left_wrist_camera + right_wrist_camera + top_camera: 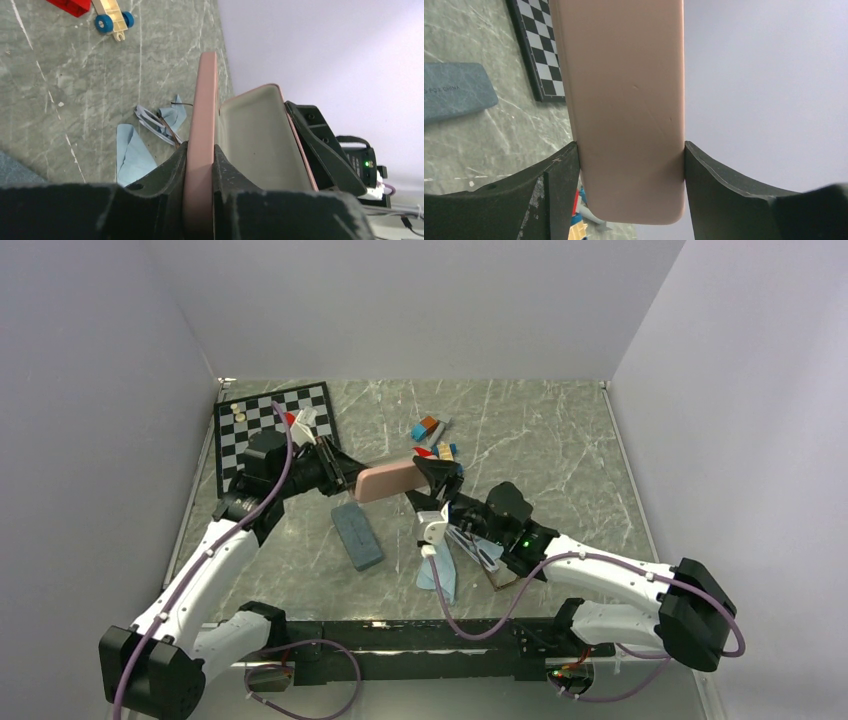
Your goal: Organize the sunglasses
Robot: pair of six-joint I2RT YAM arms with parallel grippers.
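The left tool [200, 155] clamps one half of the open pink case [250, 135], the right tool [631, 150] the other; the sunglasses [155, 122] appear light and fragile, so grasp the frame, never lenses.

Only print I can spot is on the slate-blue case [454, 92]. Looks like "FOR CHINA", with the start cut off.

Grey marble table [560, 450] — checkerboard [265, 410]; slate-blue case [357, 537]; cloth [445, 578]; sunglasses [150, 120]; toys [430, 428].
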